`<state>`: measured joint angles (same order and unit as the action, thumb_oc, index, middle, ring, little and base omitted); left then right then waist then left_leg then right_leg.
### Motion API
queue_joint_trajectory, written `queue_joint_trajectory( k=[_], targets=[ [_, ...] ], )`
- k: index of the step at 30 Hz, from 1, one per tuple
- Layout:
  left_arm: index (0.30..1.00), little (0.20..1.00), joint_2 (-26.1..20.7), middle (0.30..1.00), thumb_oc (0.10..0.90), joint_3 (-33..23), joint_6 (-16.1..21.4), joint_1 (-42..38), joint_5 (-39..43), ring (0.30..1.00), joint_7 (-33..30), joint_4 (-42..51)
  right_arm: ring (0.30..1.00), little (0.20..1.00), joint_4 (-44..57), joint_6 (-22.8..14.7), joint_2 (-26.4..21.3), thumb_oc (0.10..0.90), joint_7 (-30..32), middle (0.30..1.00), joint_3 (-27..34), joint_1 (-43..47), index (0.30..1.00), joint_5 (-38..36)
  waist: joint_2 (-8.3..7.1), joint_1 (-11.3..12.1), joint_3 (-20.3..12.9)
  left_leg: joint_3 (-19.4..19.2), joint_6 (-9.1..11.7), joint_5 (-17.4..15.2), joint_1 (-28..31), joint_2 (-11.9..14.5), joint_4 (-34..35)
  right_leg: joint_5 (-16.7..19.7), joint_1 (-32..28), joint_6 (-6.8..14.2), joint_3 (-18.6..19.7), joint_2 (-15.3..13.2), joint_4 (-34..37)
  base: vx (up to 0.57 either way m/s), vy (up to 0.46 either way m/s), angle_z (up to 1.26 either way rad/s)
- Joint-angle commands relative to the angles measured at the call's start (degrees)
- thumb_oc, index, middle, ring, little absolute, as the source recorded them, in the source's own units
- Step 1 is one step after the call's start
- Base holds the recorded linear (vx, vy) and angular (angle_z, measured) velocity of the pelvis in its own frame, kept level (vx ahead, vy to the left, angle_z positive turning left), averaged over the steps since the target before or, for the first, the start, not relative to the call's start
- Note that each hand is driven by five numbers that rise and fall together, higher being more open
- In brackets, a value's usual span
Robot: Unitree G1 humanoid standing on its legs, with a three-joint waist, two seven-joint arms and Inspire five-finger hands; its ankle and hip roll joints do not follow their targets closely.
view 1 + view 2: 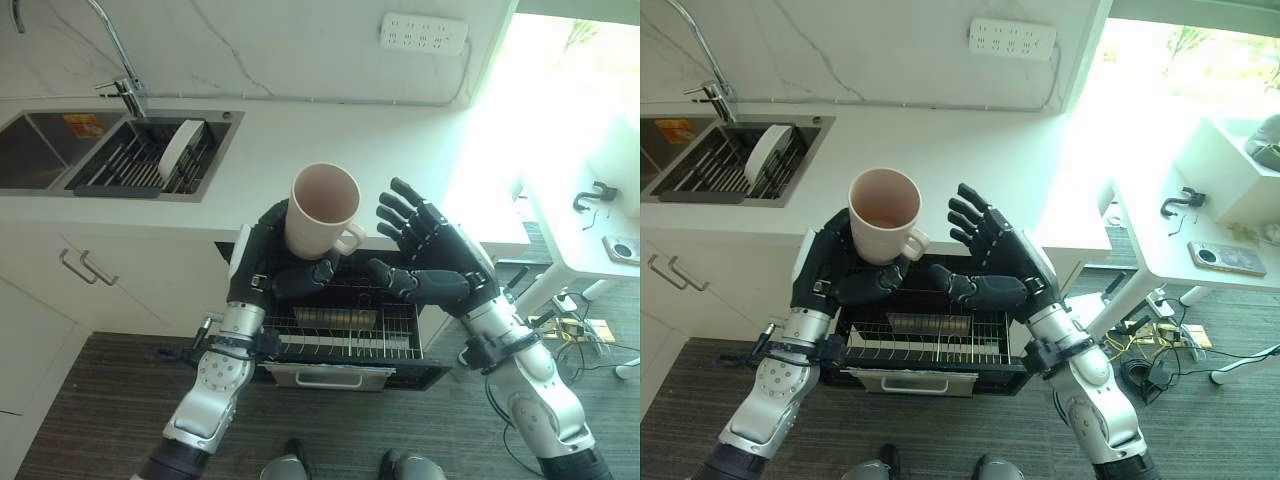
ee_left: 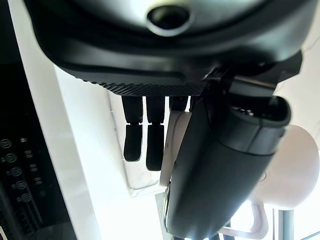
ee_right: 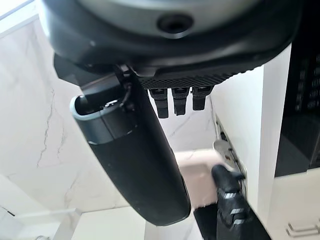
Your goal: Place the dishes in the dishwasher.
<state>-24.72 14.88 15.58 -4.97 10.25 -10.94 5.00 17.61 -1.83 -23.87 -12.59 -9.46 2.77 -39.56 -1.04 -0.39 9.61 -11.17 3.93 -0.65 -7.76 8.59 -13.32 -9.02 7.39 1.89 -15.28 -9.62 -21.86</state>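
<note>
Left eye view, items counted: one cream mug (image 1: 322, 208), one white plate (image 1: 180, 146), one open dishwasher drawer (image 1: 345, 330) with a wire rack, one sink (image 1: 60, 150) with a dark drying rack (image 1: 130, 165) in its right basin, one tap (image 1: 125, 70), one wall socket strip (image 1: 424, 32), two cabinet handles (image 1: 85, 268). Mug: upright, mouth up, handle turned toward the robot's right, held in the air above the front edge of the white counter (image 1: 330, 140) and over the pulled-out drawer. Left hand (image 1: 275, 262): fingers curled behind and beneath the mug, thumb pressed across its lower front; the left wrist view shows the same thumb lying along the pale mug wall with the handle loop below it. Right hand (image 1: 430, 255): spread wide, fingers straight and fanned upward, thumb stretched toward the mug's handle, just beside the mug but apart from it, holding nothing. Plate: standing on edge in the drying rack in the sink, well apart from both hands. Drawer rack: one row of upright metal tines near its middle. Side table (image 1: 580, 240) at the robot's right carries two small objects too small to identify.
</note>
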Motion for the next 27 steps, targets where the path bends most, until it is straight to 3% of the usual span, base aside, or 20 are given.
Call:
queue_joint_trajectory(
  k=[1,18,27],
  targets=[
    [0.3,0.3,0.91,0.3,0.4,0.11,7.1,-4.98,-2.24,0.3,-0.92,3.77,0.9,0.9,4.67,-6.11,2.17,0.8,-0.47,0.9,1.76,4.1,0.9,-3.7,-0.24,-0.75,-3.94,2.82,1.08,-12.21,4.75,3.02,-3.87,-1.62,-4.18,6.31,2.2,-1.83,4.68,0.0,0.032,-0.02],
    [0.3,0.3,1.54,0.3,0.4,5.95,6.37,-6.42,-3.66,0.3,-1.01,3.63,0.9,0.9,4.15,-8.72,4.07,0.8,7.11,0.9,-0.76,7.17,0.9,0.29,-0.53,-0.39,-4.0,2.62,0.6,-13.25,6.34,2.82,-3.87,-1.85,-5.0,6.25,2.98,-1.67,4.68,0.01,0.006,-0.01],
    [0.3,0.3,1.78,0.3,0.4,7.63,5.53,-6.66,-3.3,0.3,-0.25,3.77,0.9,0.9,4.72,-7.51,4.81,0.8,8.02,0.9,-3.47,8.85,0.9,1.68,-0.56,0.0,-4.15,2.61,0.54,-13.24,6.62,2.69,-3.87,-1.82,-5.31,6.18,2.7,-1.84,4.68,0.01,0.005,-0.01]
  ],
)
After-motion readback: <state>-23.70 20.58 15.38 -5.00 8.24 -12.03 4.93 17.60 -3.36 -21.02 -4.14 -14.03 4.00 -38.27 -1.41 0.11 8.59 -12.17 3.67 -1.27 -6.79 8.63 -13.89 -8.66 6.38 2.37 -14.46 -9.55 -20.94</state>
